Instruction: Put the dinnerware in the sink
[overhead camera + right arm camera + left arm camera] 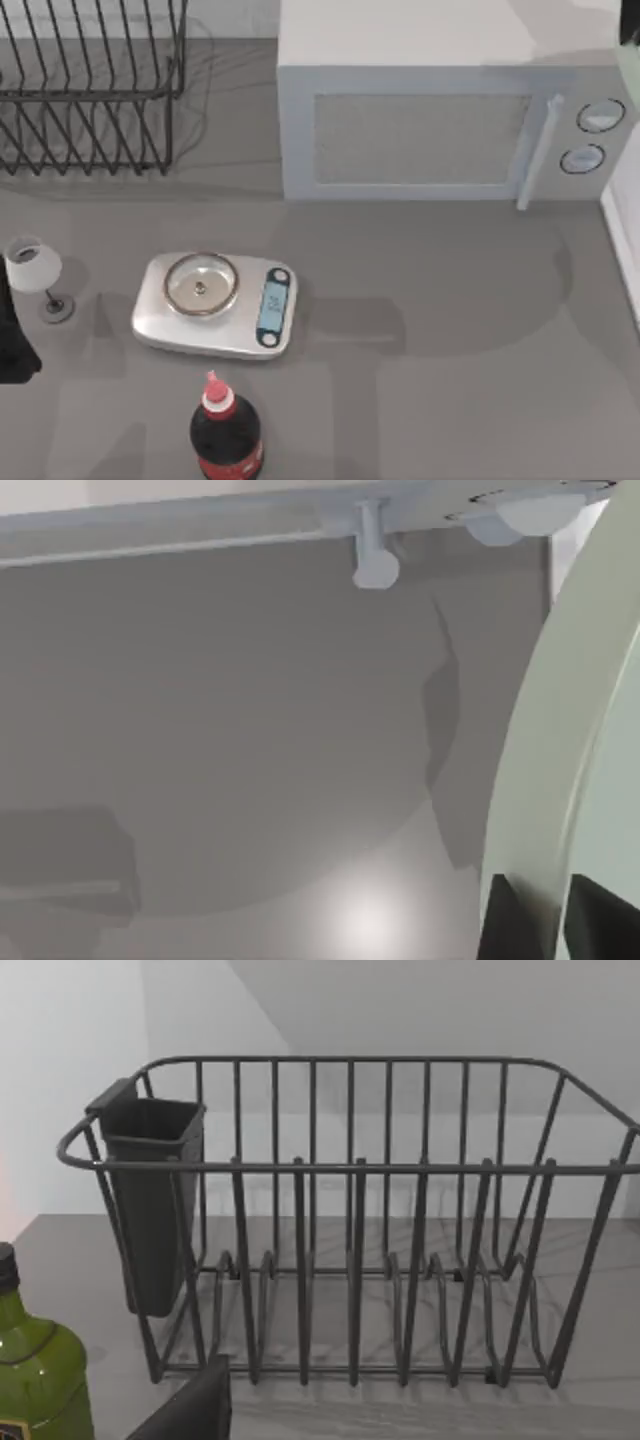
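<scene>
The left arm (pixel 14 345) sits parked at the counter's (pixel 450 400) left edge, just beside the wine glass (pixel 35 270). Whether its jaws are apart or together I cannot tell, and this step should not need it. The kitchen scale (pixel 215 305) and the red-capped cola bottle (pixel 227 435) stand left of centre, well apart from the work, so they pose little risk.

The real care lies to the right. The right gripper (pixel 550 920) is clamped on the edge of the plate (pixel 560 730), one dark finger on each face. In the top view the plate (pixel 630 30) shows as a pale sliver at the far right corner, raised beside the microwave (pixel 440 130). The sink (pixel 625 250) is a thin white rim at the counter's right edge, nearer the front than the plate.

I judge the step in hand to be carrying the plate over to the basin. Done well, that means:
- swinging clear of the microwave's handle (pixel 535 150);
- passing fully over the white rim before descending;
- lowering gently before letting go, since an edge grip lets a wide plate pivot.

The plate is pale mint-green, smooth and matte, with a curved, shallow raised rim. It hangs edge-on to the wrist camera.
</scene>
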